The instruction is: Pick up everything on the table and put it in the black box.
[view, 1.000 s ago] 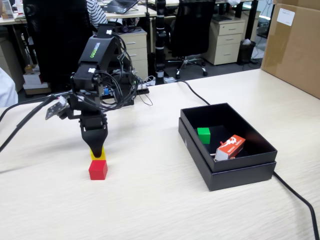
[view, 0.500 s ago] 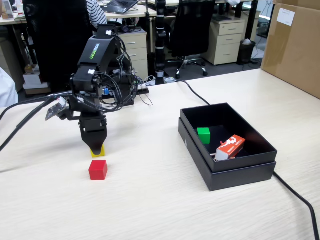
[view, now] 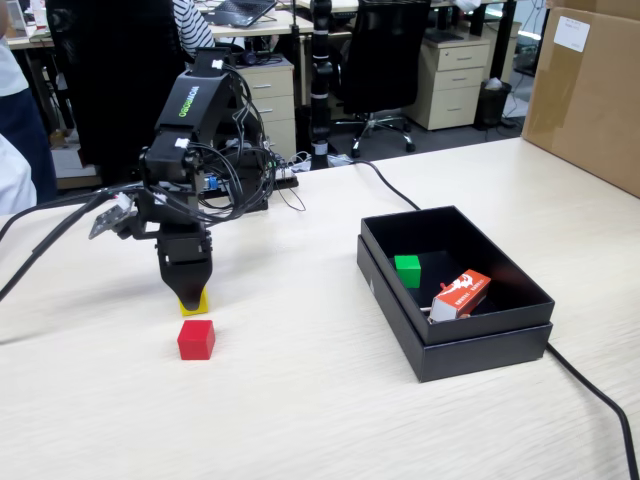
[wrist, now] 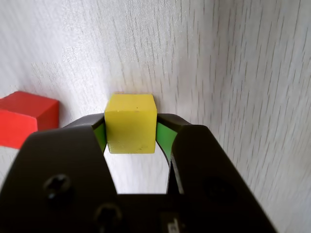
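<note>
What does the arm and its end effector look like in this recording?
The arm is matte black, with green lettering on its upper link and loose black cables looped behind it. The end effector has black jaws with green inner pads and visible screw heads.

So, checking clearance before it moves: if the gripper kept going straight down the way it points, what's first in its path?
The gripper, jaws shut on the yellow cube, points down at the bare table; likely table first.
</note>
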You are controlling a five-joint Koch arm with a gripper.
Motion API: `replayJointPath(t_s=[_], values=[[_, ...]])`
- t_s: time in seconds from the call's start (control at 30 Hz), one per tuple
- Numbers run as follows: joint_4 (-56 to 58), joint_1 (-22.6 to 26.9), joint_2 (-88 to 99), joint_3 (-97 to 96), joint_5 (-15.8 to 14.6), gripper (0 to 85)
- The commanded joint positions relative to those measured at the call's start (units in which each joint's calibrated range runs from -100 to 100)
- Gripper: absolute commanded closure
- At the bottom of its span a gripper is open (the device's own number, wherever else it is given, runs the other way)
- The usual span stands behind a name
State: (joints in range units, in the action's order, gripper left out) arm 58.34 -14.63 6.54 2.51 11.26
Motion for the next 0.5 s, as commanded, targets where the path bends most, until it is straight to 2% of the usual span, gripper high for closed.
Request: replayJointPath(t_s=[0.0,0.3,0.47], values=[[0.5,1.3,11.4,3.7,-1.0,84.5],[3.6,11.4,30.8,5.0,-5.6,84.5],[5.1,22.5,32.9,11.6,-10.0,84.5]])
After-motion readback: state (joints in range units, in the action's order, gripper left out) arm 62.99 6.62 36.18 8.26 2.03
